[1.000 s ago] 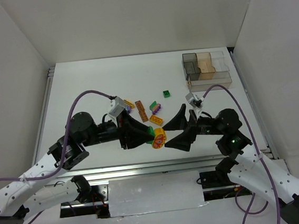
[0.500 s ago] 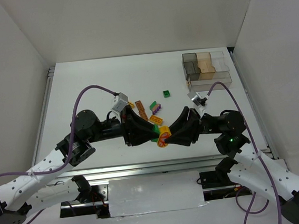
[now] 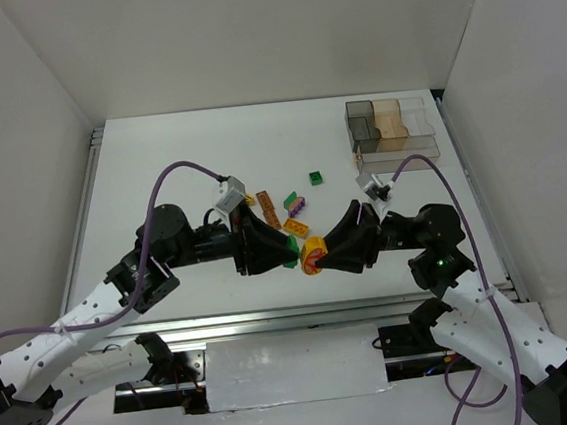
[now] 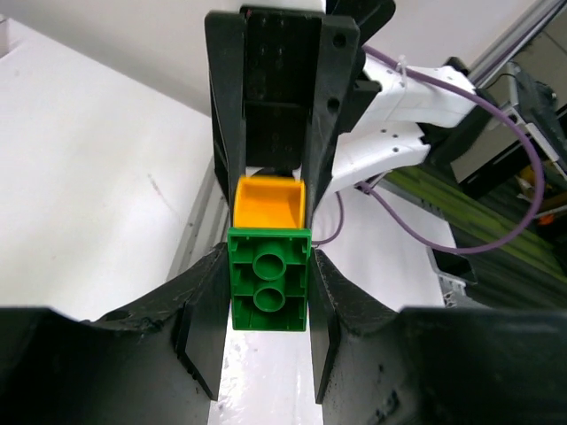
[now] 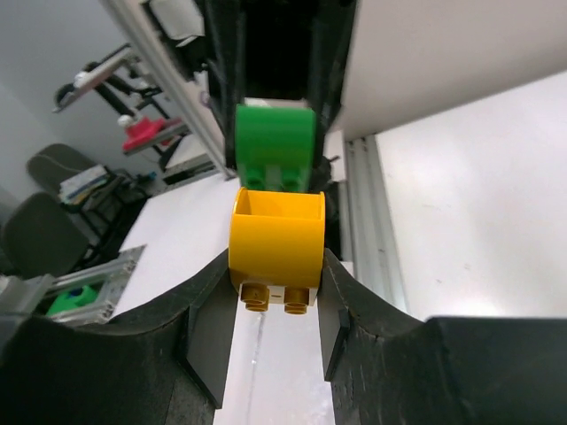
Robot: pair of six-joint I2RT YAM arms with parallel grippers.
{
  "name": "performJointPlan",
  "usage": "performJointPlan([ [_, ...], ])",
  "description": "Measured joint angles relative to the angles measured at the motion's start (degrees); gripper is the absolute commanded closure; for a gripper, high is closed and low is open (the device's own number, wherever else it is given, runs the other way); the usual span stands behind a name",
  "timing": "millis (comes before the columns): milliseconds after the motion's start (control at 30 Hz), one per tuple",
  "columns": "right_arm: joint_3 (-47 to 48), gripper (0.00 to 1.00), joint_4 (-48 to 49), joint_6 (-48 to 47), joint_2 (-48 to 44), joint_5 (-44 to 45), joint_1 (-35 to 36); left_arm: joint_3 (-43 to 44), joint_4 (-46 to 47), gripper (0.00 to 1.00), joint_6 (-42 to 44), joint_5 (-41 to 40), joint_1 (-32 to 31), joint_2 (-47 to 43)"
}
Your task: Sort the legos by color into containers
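Now the right gripper (image 3: 319, 256), open a second ago, is found clamped on the yellow-orange brick (image 5: 276, 239), just pulled off the green brick (image 4: 269, 279) held shut in the left gripper (image 3: 288, 253) above the near worktop (image 3: 158, 164); pulling apart is judged done, the tray (image 3: 391, 128) lying far beyond.

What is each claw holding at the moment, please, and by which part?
The left claw grips the green brick by its opposite sides; the right claw grips the yellow brick, now separate from it, by its side walls.
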Motion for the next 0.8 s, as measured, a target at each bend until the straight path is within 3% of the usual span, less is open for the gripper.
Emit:
performJointPlan([
  [267,-0.61,1.00,1.05,-0.24,0.72,-9.01,-10.73,0.13,-4.76,1.00,0.83,3.02,4.55,-3.30],
  [333,0.09,1.00,-3.80,-2.97,0.31,-7.37,-12.33,0.66,-7.39,1.00,1.84,2.21,5.16,-3.98],
  [400,1.44,1.00,-10.60,-5.84,-0.48,0.15,-14.27,3.08,-12.87,1.00,2.93,-1.38,5.42,-4.07],
  [533,8.52,1.00,-25.27,-7.06,3.39,25.97,-17.38,11.19,-25.90,1.00,4.76,-16.65,5.55,-3.08],
  [633,18.75,1.00,-33.81,-6.32,14.34,41.97,-21.16,12.37,-32.81,1.00,5.11,-28.61,6.21,-3.74],
  [800,35.10,1.00,-44.17,-5.60,36.24,56.28,-28.06,7.58,-40.19,1.00,5.29,-39.01,6.88,-6.03],
])
